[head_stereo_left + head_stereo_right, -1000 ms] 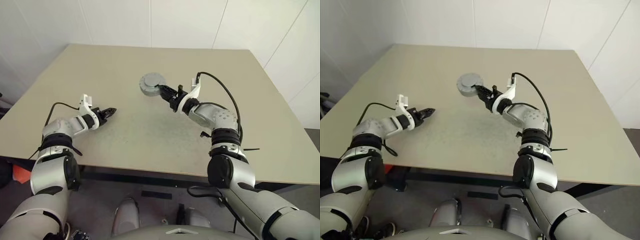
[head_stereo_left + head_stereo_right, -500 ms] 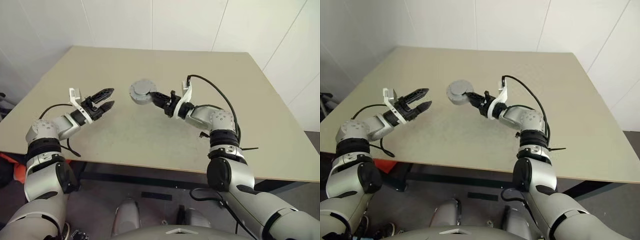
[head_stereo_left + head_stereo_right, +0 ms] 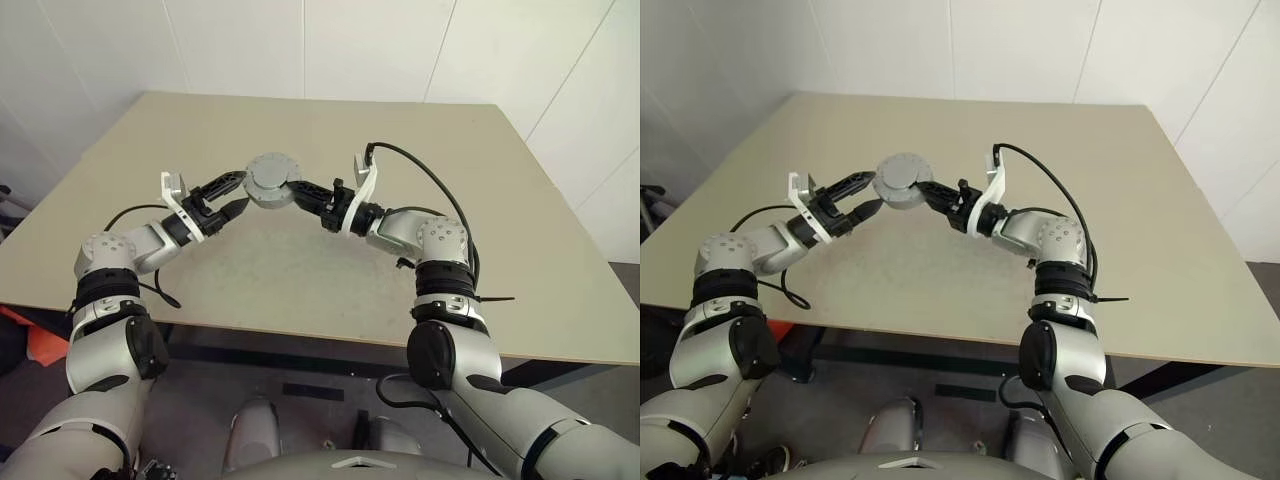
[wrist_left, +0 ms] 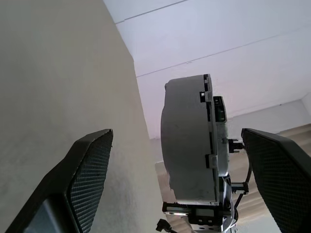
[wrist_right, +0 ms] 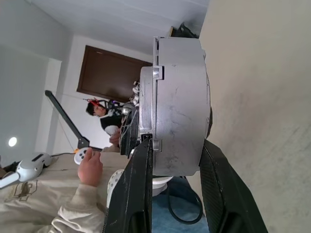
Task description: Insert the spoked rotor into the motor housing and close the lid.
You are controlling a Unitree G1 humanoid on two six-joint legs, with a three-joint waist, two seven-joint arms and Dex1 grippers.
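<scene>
Housing (image 3: 272, 181) lifted clear of the table (image 3: 330, 270), pinched at its edge by the right gripper (image 3: 303, 191); a second ago it was already held in the air. Left gripper (image 3: 233, 193), pressed together a second ago, now spread wide and brought up beside the housing, one finger (image 4: 82, 179) either side, not touching. The lid (image 5: 146, 97) appears already seated on the housing, so this is probably a hand-over or joint squeeze to close it.

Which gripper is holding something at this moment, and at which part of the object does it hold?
The right gripper holds the closed motor housing by its flat faces, near the rim. The open left gripper holds nothing.
</scene>
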